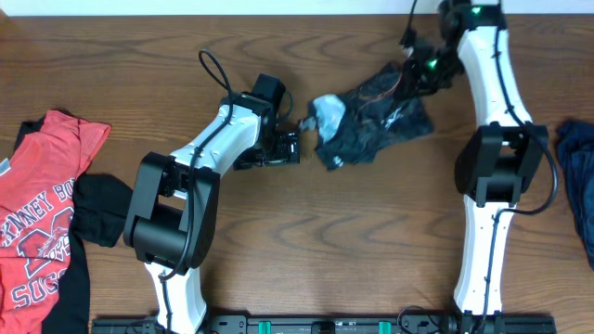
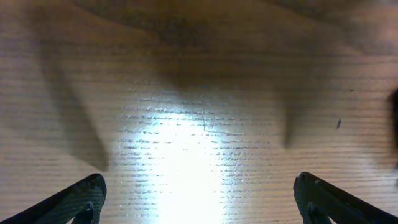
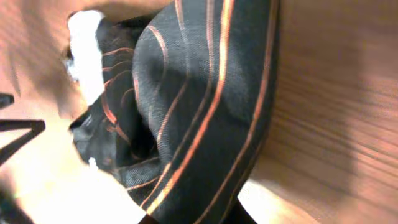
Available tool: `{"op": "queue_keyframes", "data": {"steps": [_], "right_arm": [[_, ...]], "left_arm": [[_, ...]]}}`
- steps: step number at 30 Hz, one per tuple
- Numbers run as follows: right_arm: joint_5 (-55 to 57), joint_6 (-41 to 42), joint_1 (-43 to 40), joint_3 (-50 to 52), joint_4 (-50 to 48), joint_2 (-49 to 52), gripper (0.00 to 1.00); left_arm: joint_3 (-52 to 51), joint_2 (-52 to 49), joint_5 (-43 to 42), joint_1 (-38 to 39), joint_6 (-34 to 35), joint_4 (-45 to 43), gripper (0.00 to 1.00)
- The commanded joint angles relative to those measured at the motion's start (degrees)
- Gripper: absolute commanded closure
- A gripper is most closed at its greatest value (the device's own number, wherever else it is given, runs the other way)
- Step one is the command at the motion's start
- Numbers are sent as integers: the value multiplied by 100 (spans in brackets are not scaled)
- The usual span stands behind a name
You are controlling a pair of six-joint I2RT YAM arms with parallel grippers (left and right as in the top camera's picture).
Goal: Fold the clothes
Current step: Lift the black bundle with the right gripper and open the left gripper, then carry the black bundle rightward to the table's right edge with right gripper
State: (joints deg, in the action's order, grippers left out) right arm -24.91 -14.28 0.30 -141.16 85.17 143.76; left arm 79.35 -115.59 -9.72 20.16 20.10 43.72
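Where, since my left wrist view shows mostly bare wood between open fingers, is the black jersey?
Observer: The black jersey lies bunched near the middle of the table. Its pale end is just past your left fingers, with a small gap between.
Operator: Is the other arm on it?
Observer: Yes, the right fingers are shut on its far corner.
Operator: Any other clothes out?
Observer: A red T-shirt lies at the left edge and a dark blue garment at the right edge.
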Motion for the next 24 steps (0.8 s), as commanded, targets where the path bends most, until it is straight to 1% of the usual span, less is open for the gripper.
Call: {"op": "queue_keyframes", "data": {"steps": [1,8,13,24], "right_arm": [[446,404,-210,-487,208,-15,99],[693,708,-667,-970,378,-17,99],[693,881,-1110,-1335,446,-17,99],[695,1032,-2011,-1928,745,-20,99]], "left_arm": [[83,-79,-15,17,33,4,2],[81,-79,-76,24,33,-31,2],[76,-87,-426,96,33,-129,2],[76,-129,-446,699,33,-146,2]]}}
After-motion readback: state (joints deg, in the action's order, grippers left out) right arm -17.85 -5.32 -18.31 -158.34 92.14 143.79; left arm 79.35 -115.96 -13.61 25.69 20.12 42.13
